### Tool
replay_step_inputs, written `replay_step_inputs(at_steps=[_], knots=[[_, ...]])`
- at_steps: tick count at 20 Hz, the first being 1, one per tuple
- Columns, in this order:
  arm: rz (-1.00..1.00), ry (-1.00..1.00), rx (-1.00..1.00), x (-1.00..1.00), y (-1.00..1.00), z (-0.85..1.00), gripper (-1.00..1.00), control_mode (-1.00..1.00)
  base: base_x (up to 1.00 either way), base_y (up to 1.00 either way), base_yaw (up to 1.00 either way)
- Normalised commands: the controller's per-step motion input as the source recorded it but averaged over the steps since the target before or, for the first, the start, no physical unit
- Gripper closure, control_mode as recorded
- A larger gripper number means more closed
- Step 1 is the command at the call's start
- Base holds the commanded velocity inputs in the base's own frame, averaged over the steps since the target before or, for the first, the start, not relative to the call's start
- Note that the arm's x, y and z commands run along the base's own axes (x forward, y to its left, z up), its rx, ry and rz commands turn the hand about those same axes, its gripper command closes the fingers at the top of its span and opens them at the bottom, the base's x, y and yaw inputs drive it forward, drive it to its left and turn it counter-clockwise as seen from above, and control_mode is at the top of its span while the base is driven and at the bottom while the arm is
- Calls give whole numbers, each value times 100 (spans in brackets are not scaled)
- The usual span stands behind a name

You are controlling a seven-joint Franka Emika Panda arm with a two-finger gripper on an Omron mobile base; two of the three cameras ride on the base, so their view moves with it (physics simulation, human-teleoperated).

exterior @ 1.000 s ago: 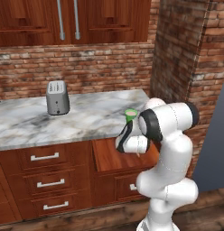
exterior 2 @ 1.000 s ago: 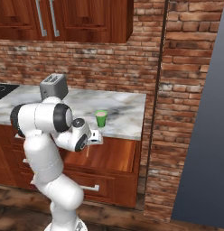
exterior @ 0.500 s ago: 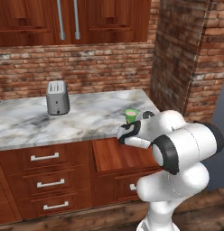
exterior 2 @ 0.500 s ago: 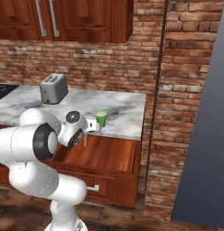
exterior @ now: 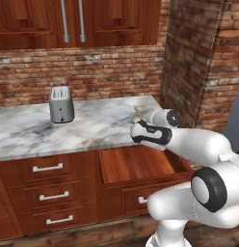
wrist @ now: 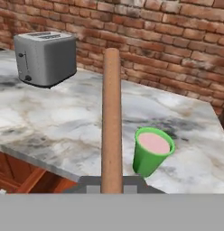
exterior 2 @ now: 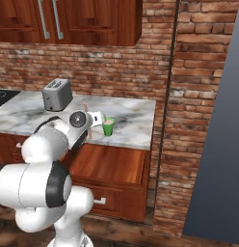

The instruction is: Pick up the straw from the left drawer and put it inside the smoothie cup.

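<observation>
- Straw (wrist: 112,117): thin, straight, round stick, pale tan; in the hand view it rises upright from between the fingers, top end against the brick wall (wrist: 177,31).
- Gripper (exterior 2: 95,119): fingers pinched narrow on the straw's middle, held over the counter's front edge.
- Smoothie cup (wrist: 151,151): small, tapered, bright green, pink contents up to the rim. It stands on the counter just beside the straw; the straw is outside it.
- Counter (exterior: 92,128): grey-veined marble, smooth.
- Left drawer (exterior: 136,164): pulled open under the counter, reddish-brown wood, plain bare floor.
- Toaster (exterior: 60,103): grey, boxy, well apart from the cup.
- Left base view: arm covers most of the cup, but the drawer floor shows.
- Right base view: cup (exterior 2: 108,127) in plain sight, just beside the gripper.
</observation>
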Motion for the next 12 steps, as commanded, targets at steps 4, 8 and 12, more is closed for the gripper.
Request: replay_step_inputs(at_steps=[4, 8, 12], knots=[[14, -21, 0, 6, 11, 92, 100, -100, 0, 0, 0], [12, -24, 0, 15, 18, 53, 100, -100, 0, 0, 0], [7, -17, 0, 21, 18, 20, 100, -100, 0, 0, 0]])
